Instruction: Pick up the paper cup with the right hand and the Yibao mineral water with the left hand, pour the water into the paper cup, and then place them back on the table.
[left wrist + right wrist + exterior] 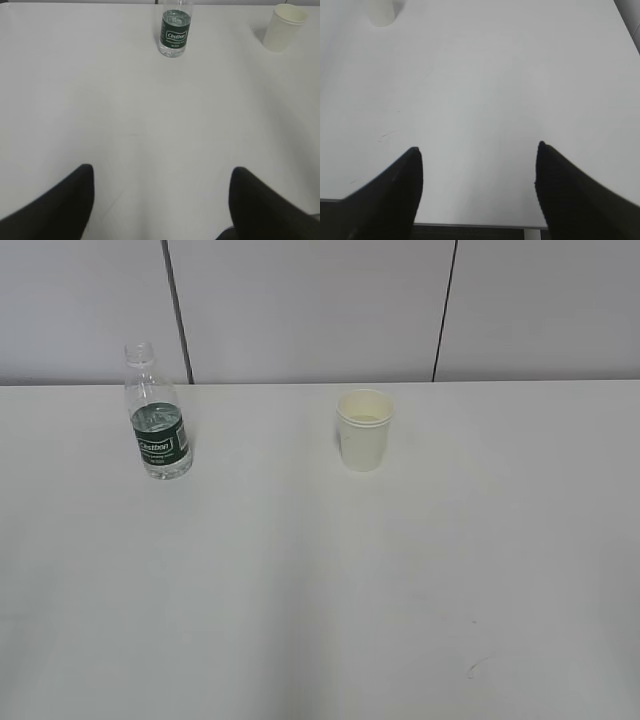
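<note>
On the white table (300,590) the water bottle (158,430) and paper cup (364,430) stand apart, while the left hand (160,200) and right hand (477,190) wait near, fingers spread, holding nothing.

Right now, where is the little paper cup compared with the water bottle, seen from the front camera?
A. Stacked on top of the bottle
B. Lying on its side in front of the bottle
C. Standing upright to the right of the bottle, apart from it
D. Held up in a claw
C: the paper cup stands upright on the table, clear white tabletop separating it from the bottle on its left.
</note>
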`<state>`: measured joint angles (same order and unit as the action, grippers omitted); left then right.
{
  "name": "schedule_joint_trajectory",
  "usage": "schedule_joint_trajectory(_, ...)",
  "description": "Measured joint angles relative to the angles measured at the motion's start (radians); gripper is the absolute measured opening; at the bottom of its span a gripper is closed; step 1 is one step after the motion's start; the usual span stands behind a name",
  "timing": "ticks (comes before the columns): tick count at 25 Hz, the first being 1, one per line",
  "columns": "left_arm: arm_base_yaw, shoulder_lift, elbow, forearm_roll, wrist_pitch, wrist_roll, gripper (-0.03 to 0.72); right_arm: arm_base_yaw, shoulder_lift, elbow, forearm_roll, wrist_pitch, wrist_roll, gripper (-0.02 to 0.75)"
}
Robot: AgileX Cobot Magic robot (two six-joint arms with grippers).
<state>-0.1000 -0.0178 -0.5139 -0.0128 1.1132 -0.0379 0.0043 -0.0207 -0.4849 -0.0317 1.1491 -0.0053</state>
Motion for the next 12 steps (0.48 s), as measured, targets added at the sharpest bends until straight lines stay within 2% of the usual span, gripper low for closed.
schedule_joint_trajectory(12,0.000,0.000,0.000,0.000,0.000,0.000,0.511,0.000,0.000,0.000,-0.002,0.000,0.000,0.551)
